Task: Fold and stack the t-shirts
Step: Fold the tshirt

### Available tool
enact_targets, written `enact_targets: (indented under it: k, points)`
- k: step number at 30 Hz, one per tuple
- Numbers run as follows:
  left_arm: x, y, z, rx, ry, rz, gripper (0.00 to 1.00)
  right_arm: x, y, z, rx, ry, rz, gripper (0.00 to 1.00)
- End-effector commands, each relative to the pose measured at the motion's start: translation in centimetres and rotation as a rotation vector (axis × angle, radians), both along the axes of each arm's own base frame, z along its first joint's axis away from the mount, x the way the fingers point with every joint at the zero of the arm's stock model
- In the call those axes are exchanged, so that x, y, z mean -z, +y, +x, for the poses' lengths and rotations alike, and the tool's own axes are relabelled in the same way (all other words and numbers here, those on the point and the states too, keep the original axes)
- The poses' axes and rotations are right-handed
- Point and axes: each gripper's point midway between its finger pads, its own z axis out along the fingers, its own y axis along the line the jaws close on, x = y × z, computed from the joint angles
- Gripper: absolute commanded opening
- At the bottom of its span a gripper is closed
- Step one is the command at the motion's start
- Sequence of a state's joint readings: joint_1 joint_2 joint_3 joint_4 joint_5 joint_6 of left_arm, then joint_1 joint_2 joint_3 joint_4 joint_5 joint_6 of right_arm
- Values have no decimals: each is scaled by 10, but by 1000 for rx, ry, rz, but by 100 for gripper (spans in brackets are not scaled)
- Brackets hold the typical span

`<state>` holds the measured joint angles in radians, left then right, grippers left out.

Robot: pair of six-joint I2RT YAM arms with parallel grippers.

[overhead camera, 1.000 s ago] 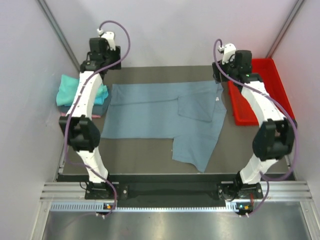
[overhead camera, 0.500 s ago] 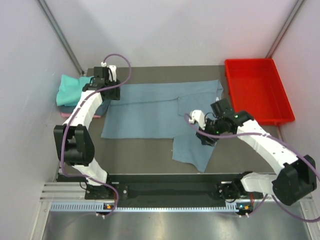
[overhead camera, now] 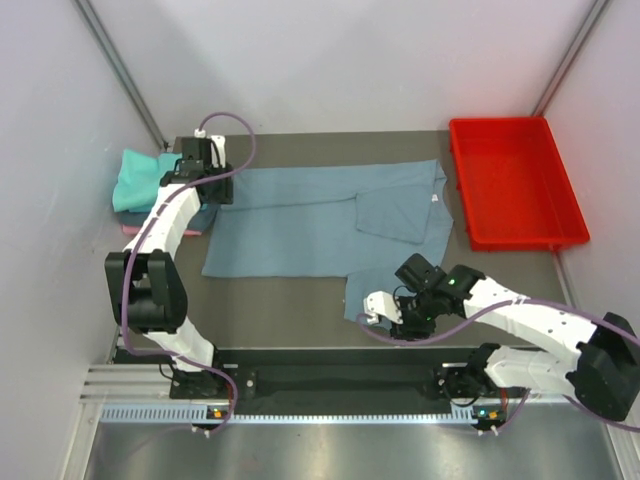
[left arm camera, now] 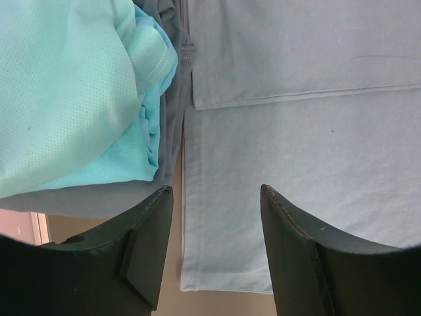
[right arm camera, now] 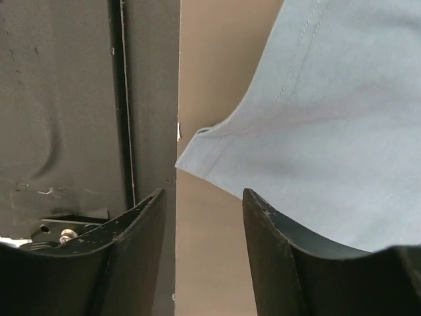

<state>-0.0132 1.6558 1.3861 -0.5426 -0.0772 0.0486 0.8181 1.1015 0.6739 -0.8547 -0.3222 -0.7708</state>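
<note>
I see the grey-blue t-shirt point(overhead camera: 300, 225) lying flat and matte on the brown table point(overhead camera: 290, 300), its body spread wide, one sleeve folded in near the small white neck label point(overhead camera: 436, 199), and a flap reaching towards the near table edge. Bare table runs along the shirt's near side; past its near corner sits the black base plate point(right arm camera: 66, 99). To the shirt's right, apart from it, stands the glossy red plastic tray point(overhead camera: 510, 180). Against the shirt's left end rests a folded teal t-shirt point(overhead camera: 135, 178), soft and finely dimpled, with a pink edge point(overhead camera: 130, 230) showing beneath it. The left gripper point(left arm camera: 215, 191) hangs released over the shirt's left hem, right beside the teal fold, with nothing between its dark fingers. The right gripper point(right arm camera: 203, 192) is also unclenched, with the shirt's near corner showing in the gap and not pinched. A second ago the right arm stood at the shirt's far right end by the tray; it has swung to the near corner. The left arm has come slightly forward along the shirt's left end.
</note>
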Motion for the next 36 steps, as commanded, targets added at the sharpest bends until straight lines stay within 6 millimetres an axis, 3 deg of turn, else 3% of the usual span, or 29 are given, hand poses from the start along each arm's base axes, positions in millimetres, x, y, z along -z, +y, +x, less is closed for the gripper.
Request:
enact_targets:
  k: [1,10,11,36]
  points:
    - [-25,5,12,-14,-65,16,60,-5,14,8,-54,-69,34,49]
    - [-25,3,15,-30,-66,-8,60,-5,22,0,-109,-46,25,45]
    - [-25,17,15,-64,-68,-12,60,-4,21,-2,-117,-40,17,45]
    - [-34,60,15,-159,-90,-51,60,28,16,-14,-201,-19,-65,47]
